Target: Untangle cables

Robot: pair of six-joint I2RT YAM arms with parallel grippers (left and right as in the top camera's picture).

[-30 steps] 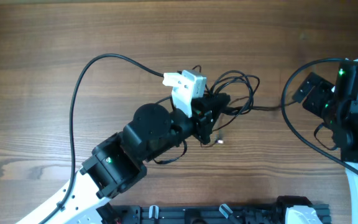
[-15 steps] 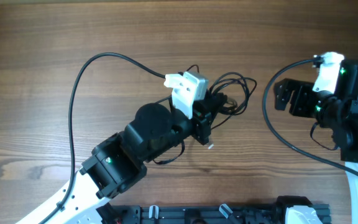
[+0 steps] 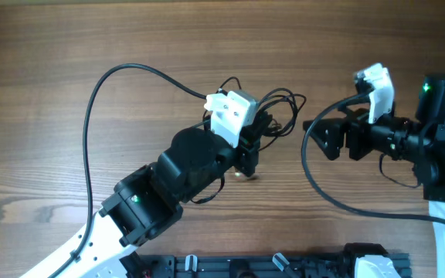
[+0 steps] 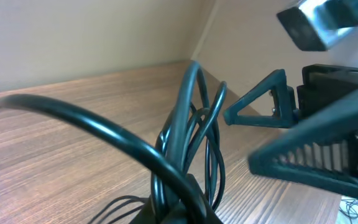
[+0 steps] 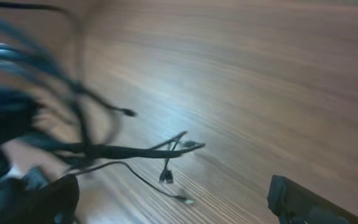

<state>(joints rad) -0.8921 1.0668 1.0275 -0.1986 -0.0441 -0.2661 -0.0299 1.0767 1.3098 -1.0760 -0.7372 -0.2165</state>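
The cables (image 3: 284,112) are a tangle of thin black loops at the table's middle. My left gripper (image 3: 255,139) is shut on the bundle. In the left wrist view the loops (image 4: 191,118) rise from the jaws (image 4: 179,208). My right gripper (image 3: 321,137) is open, just right of the tangle and not touching it. One of its fingers (image 4: 266,106) shows in the left wrist view. In the right wrist view the right gripper (image 5: 169,198) is spread wide. Blurred strands (image 5: 117,150) and a small plug (image 5: 166,177) lie ahead of it to the left.
A thick black wire (image 3: 91,116) loops from the left arm's white camera head across the left of the table. A similar wire (image 3: 311,181) curves below the right gripper. A black rail (image 3: 284,266) runs along the front edge.
My right gripper has swung left from the table's right side to just beside the tangle. The left gripper shifted the bundle slightly left, and the strand trailing right has drawn in.
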